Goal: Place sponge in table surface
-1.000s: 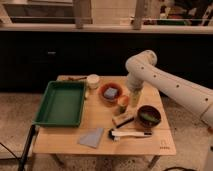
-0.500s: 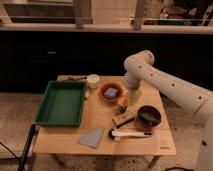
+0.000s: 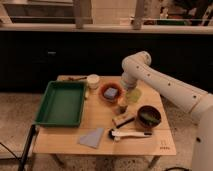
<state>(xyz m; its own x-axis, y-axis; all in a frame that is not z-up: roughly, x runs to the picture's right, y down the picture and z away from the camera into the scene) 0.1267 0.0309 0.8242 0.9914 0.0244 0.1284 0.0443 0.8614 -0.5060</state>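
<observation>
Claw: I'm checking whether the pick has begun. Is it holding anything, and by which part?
Nothing appears held. The claw hangs open beside the reddish-brown round bowl, where the small light-blue rectangular sponge lies untouched.

Table surface [image 3: 98, 116] — green tray [image 3: 61, 102]; grey cloth [image 3: 92, 137]; brush [image 3: 129, 134]; tan block [image 3: 123, 120]; dark bowl [image 3: 148, 118].

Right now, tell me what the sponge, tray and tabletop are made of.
Sponge: probably foam, matte light-blue block. Tray: likely plastic, smooth uniform green. Tabletop: looks wooden, pale matte tan. The gripper hangs beside the sponge's bowl.
</observation>
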